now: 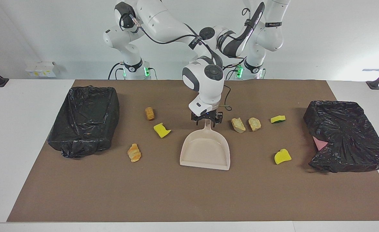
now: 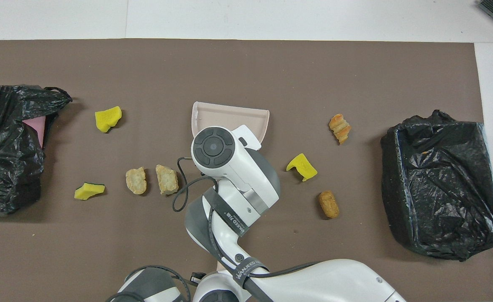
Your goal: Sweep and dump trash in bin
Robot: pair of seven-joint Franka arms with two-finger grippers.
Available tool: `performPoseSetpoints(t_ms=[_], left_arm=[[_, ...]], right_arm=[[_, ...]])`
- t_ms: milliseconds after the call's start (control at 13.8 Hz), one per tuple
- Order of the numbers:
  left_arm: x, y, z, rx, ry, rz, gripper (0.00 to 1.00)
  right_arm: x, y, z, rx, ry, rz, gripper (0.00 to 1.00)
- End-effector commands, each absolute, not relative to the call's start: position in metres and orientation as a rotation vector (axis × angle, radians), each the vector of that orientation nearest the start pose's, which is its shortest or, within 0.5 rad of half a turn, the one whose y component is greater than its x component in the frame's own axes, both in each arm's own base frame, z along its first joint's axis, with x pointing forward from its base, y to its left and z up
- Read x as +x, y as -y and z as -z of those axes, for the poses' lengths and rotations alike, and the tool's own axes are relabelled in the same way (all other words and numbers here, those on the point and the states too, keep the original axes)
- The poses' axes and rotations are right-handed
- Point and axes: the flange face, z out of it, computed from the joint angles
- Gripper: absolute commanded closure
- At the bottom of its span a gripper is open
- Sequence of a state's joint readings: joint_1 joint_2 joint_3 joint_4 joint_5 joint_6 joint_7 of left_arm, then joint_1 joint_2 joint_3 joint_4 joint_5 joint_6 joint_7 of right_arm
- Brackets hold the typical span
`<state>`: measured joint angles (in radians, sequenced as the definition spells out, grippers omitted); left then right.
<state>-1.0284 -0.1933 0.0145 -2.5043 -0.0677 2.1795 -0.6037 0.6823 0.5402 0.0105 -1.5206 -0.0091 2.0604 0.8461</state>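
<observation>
Frame centre: right claw [image 1: 206, 120] around dustpan [image 1: 205, 150] handle, closure not discernible. Left claw hidden, partly open. Trash [image 1: 159, 130] scattered mid-frame.

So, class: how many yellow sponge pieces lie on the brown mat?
3. One sponge piece lies beside the dustpan toward the right arm's end; a green-sided piece and a plain yellow piece lie near the pink-scrap bag. The arm may hide others.

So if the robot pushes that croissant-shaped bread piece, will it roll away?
Probably a little. The tan croissant-shaped bread chunk looks rounded and ridged, so it may wobble or roll unevenly rather than slide straight. It also looks small and airy, likely light, so a gentle nudge along the flat brown mat should move it.
</observation>
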Motion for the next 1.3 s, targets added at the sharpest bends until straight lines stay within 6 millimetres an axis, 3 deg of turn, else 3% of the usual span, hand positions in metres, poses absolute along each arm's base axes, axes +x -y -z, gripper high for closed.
performPoseSetpoints(t_ms=[0,217,434,578,795,940,1084,1229], left_arm=[[0.23,0.362,-0.346,-3.04,-0.557,-0.179,1.0],[0.237,0.356,-0.345,-3.04,-0.529,-0.19,1.0],[0.236,0.354,-0.344,-3.026,-0.529,-0.21,1.0],[0.244,0.347,-0.342,-3.024,-0.503,-0.223,1.0],[0.254,0.341,-0.341,-3.021,-0.499,-0.218,1.0],[0.259,0.337,-0.341,-3.023,-0.481,-0.22,1.0],[0.281,0.323,-0.347,-3.042,-0.419,-0.204,1.0],[0.302,0.306,-0.352,-3.052,-0.361,-0.198,1.0]], right_arm=[[0.538,-0.457,-0.347,-3.061,-0.253,-0.02,0.73],[0.53,-0.457,-0.339,-3.063,-0.241,-0.021,1.0],[0.531,-0.453,-0.344,-3.073,-0.099,-0.006,1.0],[0.539,-0.439,-0.369,-3.068,0.014,0.028,1.0],[0.554,-0.404,-0.402,-3.085,0.128,0.027,1.0],[0.566,-0.364,-0.441,-3.076,0.266,0.042,1.0],[0.574,-0.326,-0.47,-3.054,0.491,0.036,1.0],[0.584,-0.292,-0.486,-3.019,0.703,0.031,1.0]])
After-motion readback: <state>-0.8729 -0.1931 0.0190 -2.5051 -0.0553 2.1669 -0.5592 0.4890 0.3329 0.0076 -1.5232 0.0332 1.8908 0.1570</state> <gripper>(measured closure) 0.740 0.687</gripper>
